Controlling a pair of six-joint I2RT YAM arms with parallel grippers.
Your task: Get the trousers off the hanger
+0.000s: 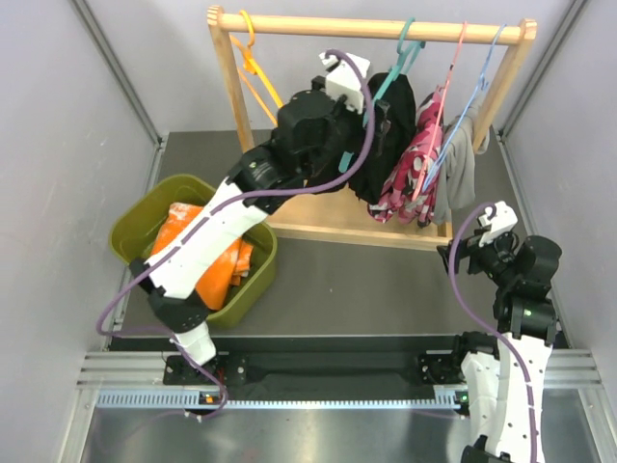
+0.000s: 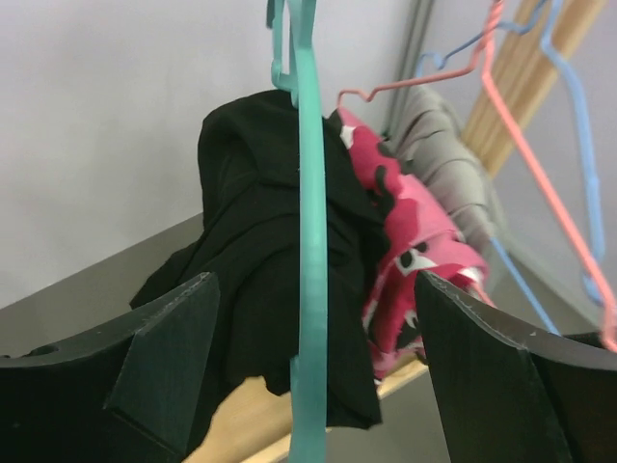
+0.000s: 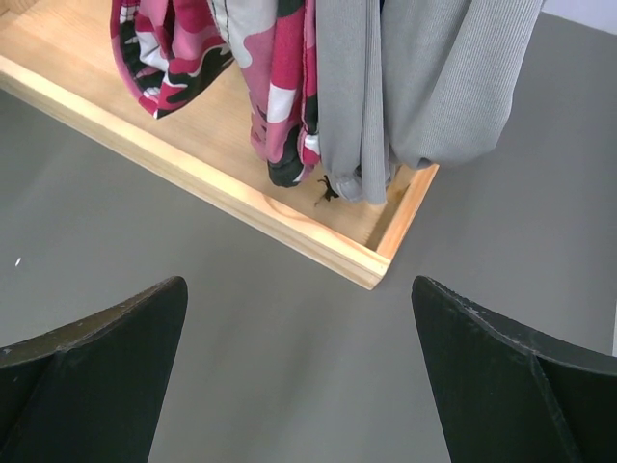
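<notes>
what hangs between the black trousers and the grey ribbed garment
A pink camouflage cloth garment hangs between them, touching both. It is clearest in the left wrist view.

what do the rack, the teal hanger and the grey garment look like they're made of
rack: pale wood, seemingly unpainted; light grain shows on the base board, matte.
teal hanger: probably moulded plastic; smooth, even colour, slight sheen.
grey garment: soft ribbed knit fabric; fine vertical ribs, matte, drapes in folds. The fibre cannot be told.
</notes>
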